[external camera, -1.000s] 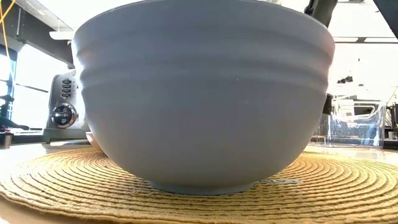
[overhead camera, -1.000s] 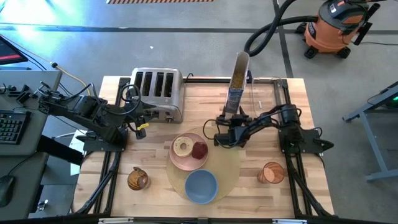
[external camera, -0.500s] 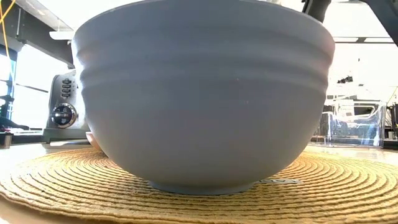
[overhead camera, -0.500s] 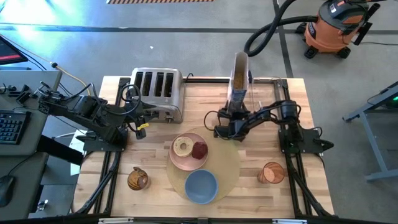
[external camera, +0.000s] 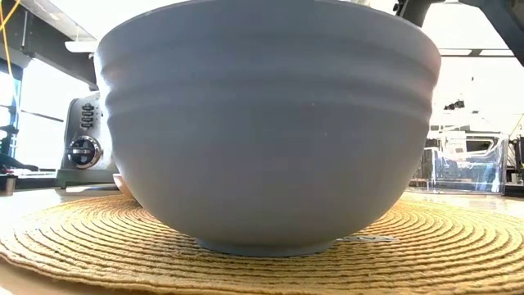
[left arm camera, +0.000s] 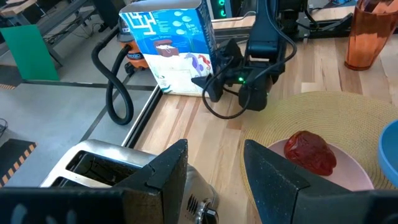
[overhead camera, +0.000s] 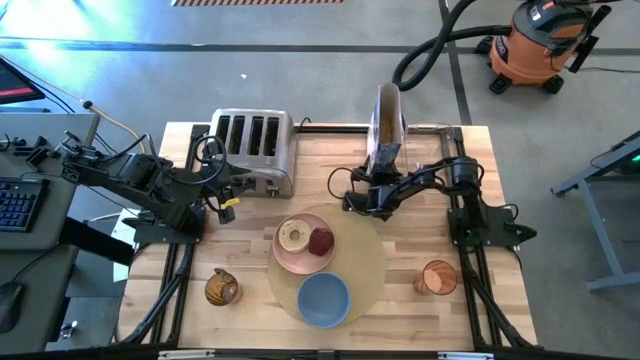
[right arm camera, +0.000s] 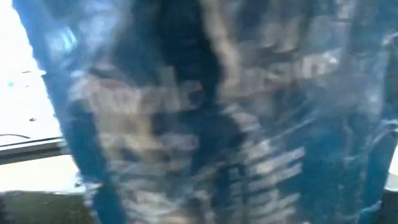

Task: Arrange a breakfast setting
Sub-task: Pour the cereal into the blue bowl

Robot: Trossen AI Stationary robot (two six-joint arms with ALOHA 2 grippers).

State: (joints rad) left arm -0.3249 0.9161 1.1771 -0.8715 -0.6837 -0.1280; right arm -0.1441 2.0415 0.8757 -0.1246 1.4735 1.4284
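A round tan placemat (overhead camera: 365, 262) bears a pink plate (overhead camera: 300, 258) with a tan bagel (overhead camera: 294, 236) and a red fruit (overhead camera: 321, 241), and a blue bowl (overhead camera: 323, 298) at its near side. The bowl fills the low view (external camera: 270, 123). The tall cereal container (overhead camera: 385, 125) with blue print (left arm camera: 171, 46) stands at the far middle, beige flakes inside. My right gripper (overhead camera: 362, 197) is open at its lower part, fingers spread beside it (left arm camera: 214, 71). My left gripper (left arm camera: 214, 174) is open and empty over the steel toaster (overhead camera: 250, 148). The spoon is out of view. My right gripper stands at the cereal container's lower part, coming level from the table's near right. Its own wrist view shows only the container's blue print (right arm camera: 199, 112) up close. I cannot tell whether the fingers touch it.
An orange cup (overhead camera: 437, 277) stands near right, and a small brown object (overhead camera: 222, 288) near left. A clear box (external camera: 467, 160) stands at the far right. Bare wood lies between the toaster and the placemat. Outside the table are a keyboard on the left and a vacuum far right.
My right gripper has gone toward the table's far edge, from the placemat's far rim up to the foot of the cereal container.
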